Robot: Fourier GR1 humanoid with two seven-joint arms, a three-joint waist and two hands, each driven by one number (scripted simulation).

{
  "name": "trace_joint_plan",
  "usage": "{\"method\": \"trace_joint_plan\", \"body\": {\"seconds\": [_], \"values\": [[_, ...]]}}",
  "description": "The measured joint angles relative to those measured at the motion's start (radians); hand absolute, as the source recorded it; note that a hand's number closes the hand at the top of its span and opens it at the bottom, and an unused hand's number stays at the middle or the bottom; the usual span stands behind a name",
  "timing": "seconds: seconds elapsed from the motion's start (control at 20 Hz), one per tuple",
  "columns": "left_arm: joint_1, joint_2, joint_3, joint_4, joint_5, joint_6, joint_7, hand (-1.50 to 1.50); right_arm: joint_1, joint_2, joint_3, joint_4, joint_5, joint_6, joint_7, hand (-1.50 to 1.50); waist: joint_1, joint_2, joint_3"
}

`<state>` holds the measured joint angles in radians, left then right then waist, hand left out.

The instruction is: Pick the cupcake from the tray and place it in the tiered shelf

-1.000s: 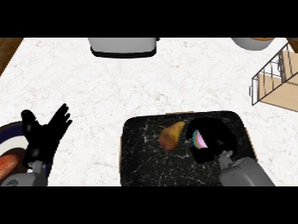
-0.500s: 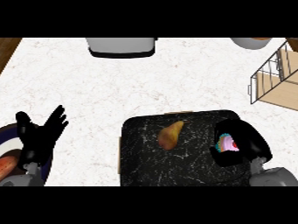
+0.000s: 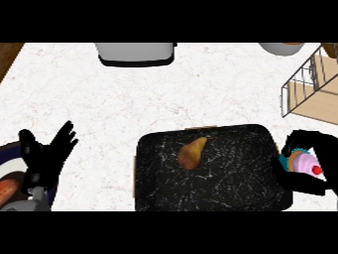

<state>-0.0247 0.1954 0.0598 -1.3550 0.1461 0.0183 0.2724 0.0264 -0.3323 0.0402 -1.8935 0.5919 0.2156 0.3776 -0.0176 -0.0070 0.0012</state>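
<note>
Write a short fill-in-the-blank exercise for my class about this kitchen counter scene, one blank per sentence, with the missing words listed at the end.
1. The cupcake with pink frosting is held in the robot's ____ hand.
2. The yellow-brown food left on the black tray is shaped like a ____.
3. The left hand rests with its fingers ____, holding nothing.
4. The tiered shelf stands near the counter's ____ edge in the head view.

Missing words: right; pear; open; right

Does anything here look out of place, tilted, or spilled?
Nothing stands out. The right hand holds the cupcake at the tray's right edge, a pear lies on the tray, and nothing is spilled.
</note>
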Motion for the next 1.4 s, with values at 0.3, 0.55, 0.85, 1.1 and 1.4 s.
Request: {"method": "trace_joint_plan", "body": {"seconds": [0.3, 0.55, 0.85, 1.1, 1.4], "values": [[0.014, 0.007, 0.006, -0.022, 0.003, -0.002, 0.019, 0.0, -0.032, -0.047, -0.152, -0.295, -0.058, 0.043, 0.183, 1.5, -0.001, -0.001, -0.002], [-0.004, 0.005, 0.01, 0.0, 0.003, -0.013, 0.008, 0.0, -0.151, -0.137, -0.332, -0.416, -0.204, 0.148, 0.377, 1.5, 0.005, 0.001, -0.002], [-0.01, 0.001, 0.009, -0.001, -0.002, -0.018, 0.011, 0.0, -0.347, -0.303, -0.525, -0.332, -0.395, 0.224, 0.515, 1.5, 0.015, 0.003, -0.002], [-0.003, -0.011, 0.001, -0.012, -0.013, -0.015, 0.001, 0.0, -0.49, -0.431, -0.589, -0.138, -0.444, 0.226, 0.515, 1.5, 0.024, 0.005, -0.001], [-0.021, -0.004, 0.011, -0.009, -0.009, -0.026, 0.025, 0.0, -0.602, -0.551, -0.596, 0.11, -0.432, 0.226, 0.424, 1.5, 0.027, 0.008, -0.002]]}}
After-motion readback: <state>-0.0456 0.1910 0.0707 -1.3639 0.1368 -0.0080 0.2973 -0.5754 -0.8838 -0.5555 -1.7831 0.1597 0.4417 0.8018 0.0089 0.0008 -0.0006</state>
